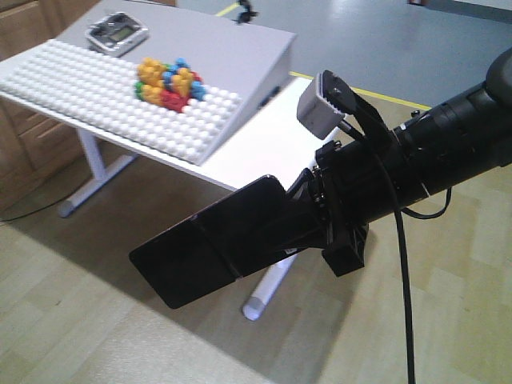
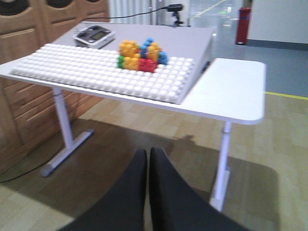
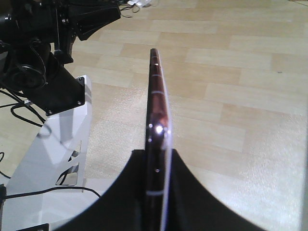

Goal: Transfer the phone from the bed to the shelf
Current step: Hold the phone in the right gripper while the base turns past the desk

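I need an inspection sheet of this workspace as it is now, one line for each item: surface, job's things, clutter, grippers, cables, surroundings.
Surface: white table carrying a sloped grey board covered with white studs; the table's right part is bare.
Job's things: phone held in the air over the floor; bed and shelf not seen.
Clutter: coloured blocks and a grey device on the board.
Grippers: right gripper shut on the phone; left gripper shut, empty.
Cables: black cable hanging from the right arm.
Surroundings: pale plank floor, wooden cabinets, yellow floor line.
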Robot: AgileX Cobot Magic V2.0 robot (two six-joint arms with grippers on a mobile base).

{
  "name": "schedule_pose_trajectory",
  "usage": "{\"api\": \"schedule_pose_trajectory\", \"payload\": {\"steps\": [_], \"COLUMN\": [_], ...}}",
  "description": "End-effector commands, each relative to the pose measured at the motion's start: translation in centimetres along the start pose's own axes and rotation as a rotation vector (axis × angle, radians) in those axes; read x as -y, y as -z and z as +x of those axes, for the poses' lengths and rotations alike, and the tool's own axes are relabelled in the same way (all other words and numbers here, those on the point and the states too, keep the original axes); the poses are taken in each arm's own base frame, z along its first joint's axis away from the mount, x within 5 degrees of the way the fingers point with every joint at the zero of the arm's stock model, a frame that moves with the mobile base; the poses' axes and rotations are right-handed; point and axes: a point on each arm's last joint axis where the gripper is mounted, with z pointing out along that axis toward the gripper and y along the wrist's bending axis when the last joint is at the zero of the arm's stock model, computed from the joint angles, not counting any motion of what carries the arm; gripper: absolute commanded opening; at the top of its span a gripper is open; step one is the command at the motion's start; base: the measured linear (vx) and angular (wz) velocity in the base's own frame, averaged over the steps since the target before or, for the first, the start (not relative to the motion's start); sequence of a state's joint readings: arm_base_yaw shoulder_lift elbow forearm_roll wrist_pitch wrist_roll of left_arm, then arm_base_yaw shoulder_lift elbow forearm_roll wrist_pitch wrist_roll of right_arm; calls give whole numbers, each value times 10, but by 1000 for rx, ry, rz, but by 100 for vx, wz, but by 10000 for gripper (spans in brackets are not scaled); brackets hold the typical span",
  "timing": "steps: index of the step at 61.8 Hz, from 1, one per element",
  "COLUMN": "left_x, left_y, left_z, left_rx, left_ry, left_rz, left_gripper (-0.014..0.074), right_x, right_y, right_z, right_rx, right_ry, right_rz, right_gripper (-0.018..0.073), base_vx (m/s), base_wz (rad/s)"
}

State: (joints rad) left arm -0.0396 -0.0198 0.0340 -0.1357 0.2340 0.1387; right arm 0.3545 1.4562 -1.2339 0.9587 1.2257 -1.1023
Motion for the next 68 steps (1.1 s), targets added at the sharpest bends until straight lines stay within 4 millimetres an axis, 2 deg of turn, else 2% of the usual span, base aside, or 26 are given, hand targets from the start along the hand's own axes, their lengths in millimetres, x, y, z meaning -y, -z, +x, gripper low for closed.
{"api": "schedule_pose_trajectory", "payload": {"steps": [1,68], "left_x": [-1,-1], "left_y": [0,0], "left_z": [-6,-6], "left_rx": [74,74], "left_ry": [13,13], "left_rz": [-9,-9], "left_gripper": [1,1], "right_x": [-20,-20], "right_y": [13,13], "right_z": [-12,-12], "right_rx": [69,69], "right_ry": [38,38], "right_rz": [-66,-66], "right_gripper": [-1,-1], "base_vx": [22,21], "base_wz": [54,58]}}
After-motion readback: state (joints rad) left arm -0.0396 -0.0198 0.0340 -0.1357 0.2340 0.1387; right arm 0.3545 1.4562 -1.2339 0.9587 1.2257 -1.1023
